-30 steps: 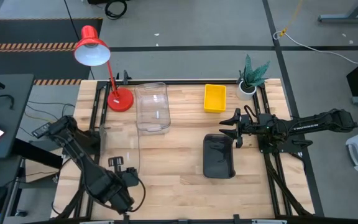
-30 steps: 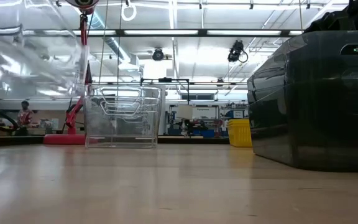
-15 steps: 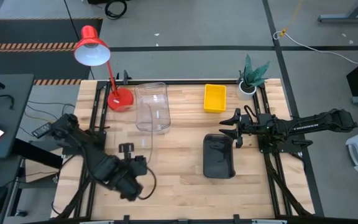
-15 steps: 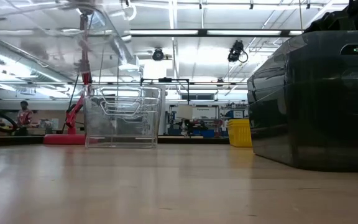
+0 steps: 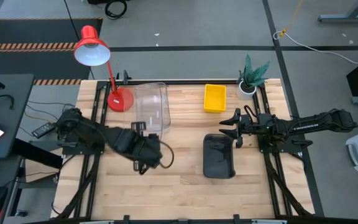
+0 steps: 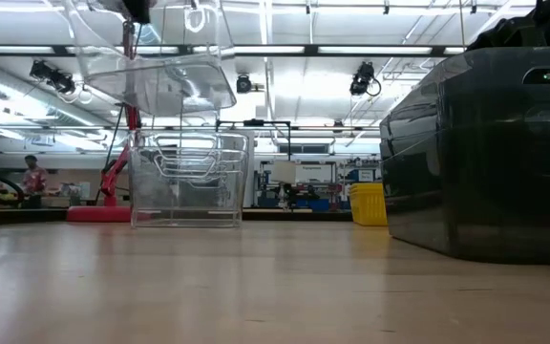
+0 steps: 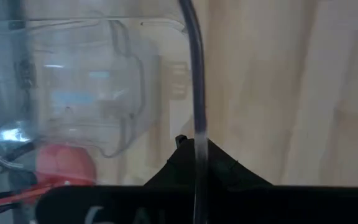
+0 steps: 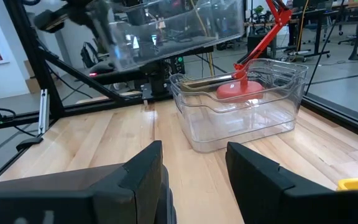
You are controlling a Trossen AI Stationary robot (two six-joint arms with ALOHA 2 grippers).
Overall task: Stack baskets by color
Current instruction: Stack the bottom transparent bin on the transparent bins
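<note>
Holding a clear basket (image 6: 151, 67), the left gripper (image 5: 143, 140) is clamped on its rim; right gripper (image 8: 194, 163) waits apart; arm lettering maybe unreadable.

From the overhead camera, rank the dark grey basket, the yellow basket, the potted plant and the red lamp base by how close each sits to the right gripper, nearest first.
Measured from the right gripper, which is open at the table's right side:
1. Dark grey basket, just beside it, toward the table's front edge.
2. Yellow basket, toward the back edge.
3. Potted plant, back right corner.
4. Red lamp base, far across at the back left.
</note>
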